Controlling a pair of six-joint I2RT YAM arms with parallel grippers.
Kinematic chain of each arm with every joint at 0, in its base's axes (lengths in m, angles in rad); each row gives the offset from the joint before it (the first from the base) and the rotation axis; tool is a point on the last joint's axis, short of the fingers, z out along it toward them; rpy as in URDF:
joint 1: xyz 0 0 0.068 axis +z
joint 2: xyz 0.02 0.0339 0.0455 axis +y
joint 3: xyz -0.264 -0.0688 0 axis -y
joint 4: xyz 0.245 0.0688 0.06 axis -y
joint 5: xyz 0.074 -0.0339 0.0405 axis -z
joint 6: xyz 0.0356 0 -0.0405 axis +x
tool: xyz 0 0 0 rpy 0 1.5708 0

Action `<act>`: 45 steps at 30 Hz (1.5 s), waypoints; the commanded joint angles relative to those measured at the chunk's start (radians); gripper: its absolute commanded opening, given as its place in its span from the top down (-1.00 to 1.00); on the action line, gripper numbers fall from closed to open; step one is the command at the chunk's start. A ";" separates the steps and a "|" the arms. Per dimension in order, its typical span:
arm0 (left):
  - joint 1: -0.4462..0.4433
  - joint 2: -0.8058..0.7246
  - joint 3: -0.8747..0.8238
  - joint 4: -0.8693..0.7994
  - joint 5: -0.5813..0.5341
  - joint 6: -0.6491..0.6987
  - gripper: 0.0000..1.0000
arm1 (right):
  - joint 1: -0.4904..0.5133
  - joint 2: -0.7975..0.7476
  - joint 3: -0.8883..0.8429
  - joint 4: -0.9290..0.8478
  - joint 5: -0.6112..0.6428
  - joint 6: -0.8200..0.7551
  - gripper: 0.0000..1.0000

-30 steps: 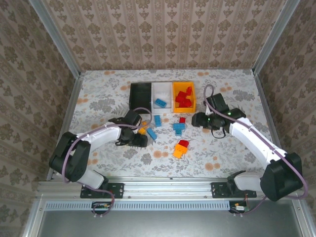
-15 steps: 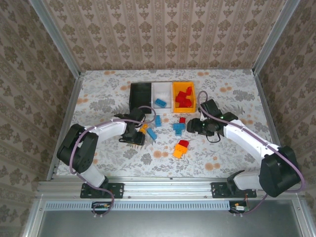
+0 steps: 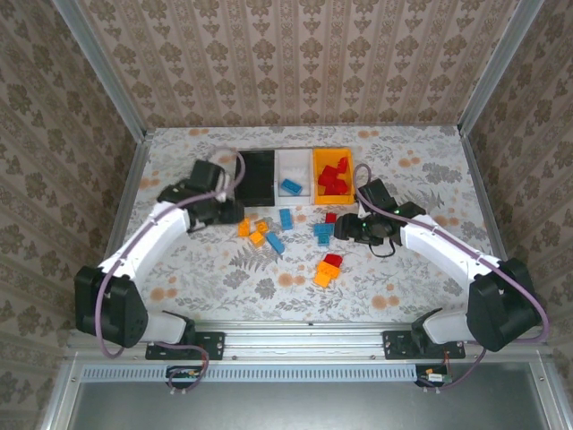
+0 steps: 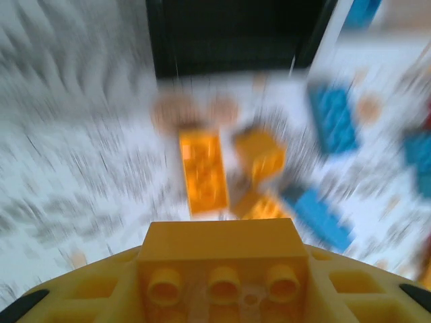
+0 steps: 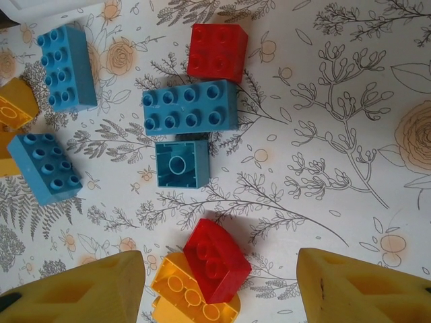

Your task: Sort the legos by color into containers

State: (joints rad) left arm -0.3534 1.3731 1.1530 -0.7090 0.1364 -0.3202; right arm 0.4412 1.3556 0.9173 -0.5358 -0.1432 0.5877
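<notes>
Left wrist view, badly smeared: my left pincer [image 4: 222, 303] is clenched on an orange-yellow brick [image 4: 222, 252], its studs facing the lens. The black bin [image 4: 236, 33] sits at 12 o'clock, with loose orange bricks [image 4: 202, 171] lying between. In the top external view the white bin [image 3: 294, 164] holds one blue brick [image 3: 290, 186] and the orange bin [image 3: 316, 179] holds red bricks [image 3: 333, 176]. My right pincer [image 5: 219, 296] is released, fingers spread wide with nothing between them, hovering over the flowered table [image 5: 337, 134]. A red brick [image 5: 217, 259] lies on a yellow brick [image 5: 185, 296] at 6 o'clock, and blue bricks [image 5: 190, 108] lie toward 12 o'clock
</notes>
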 commanded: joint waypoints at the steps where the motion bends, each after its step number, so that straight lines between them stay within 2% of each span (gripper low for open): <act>1: 0.040 0.076 0.158 0.009 0.083 0.032 0.04 | 0.020 0.007 -0.013 0.040 -0.012 0.033 -0.26; 7: 0.054 0.364 0.414 0.044 0.090 0.037 0.04 | 0.050 -0.049 -0.041 0.005 0.023 0.035 -0.26; 11: 0.054 0.531 0.556 0.007 0.097 0.047 0.04 | 0.059 -0.118 -0.068 -0.067 0.053 0.029 -0.26; 21: 0.031 0.698 0.653 -0.012 0.091 0.048 0.02 | 0.062 -0.173 -0.140 -0.101 0.068 0.036 -0.28; 27: 0.017 0.754 0.684 -0.029 0.080 0.050 -0.12 | 0.075 -0.136 -0.141 -0.101 0.029 0.044 -0.28; 33: 0.013 0.757 0.690 -0.027 0.095 0.035 -0.28 | 0.158 -0.087 -0.161 -0.073 0.024 0.086 -0.32; 38: 0.013 0.701 0.658 -0.017 0.094 0.035 -0.38 | 0.233 -0.031 -0.160 -0.036 0.030 0.136 -0.44; 42: 0.016 0.613 0.580 0.016 0.100 0.031 -0.46 | 0.279 0.019 -0.159 -0.006 0.051 0.176 -0.62; 45: 0.015 0.542 0.512 0.041 0.115 0.023 -0.50 | 0.293 0.061 -0.160 0.036 0.055 0.199 -0.65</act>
State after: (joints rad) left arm -0.3408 2.0163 1.7046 -0.6903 0.2310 -0.2878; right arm 0.7216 1.3800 0.7620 -0.5484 -0.1085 0.7383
